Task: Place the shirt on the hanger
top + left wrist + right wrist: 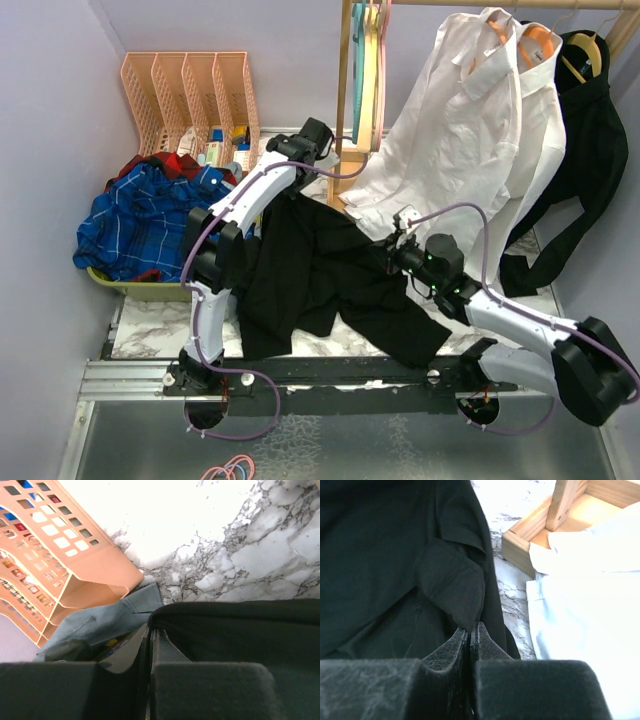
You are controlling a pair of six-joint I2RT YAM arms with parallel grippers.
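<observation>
The black shirt (320, 280) is held up over the marble table between the arms. My left gripper (277, 149) is at the shirt's far edge, near the orange organizer. In the left wrist view its jaws (150, 630) are shut with black shirt fabric (240, 630) at their tips. My right gripper (400, 246) is shut on the tip of a collar flap of the shirt (452, 587), as its wrist view (470, 627) shows. The pink hanger (384, 70) hangs on the rack at the back beside cream and teal hangers.
An orange slotted organizer (190, 90) stands back left. A blue plaid garment (150, 220) fills a green basket (150, 290). A white dress shirt (470, 130) and a black garment (585, 150) hang on the wooden rack (347, 90); its base (560, 515) is close to my right gripper.
</observation>
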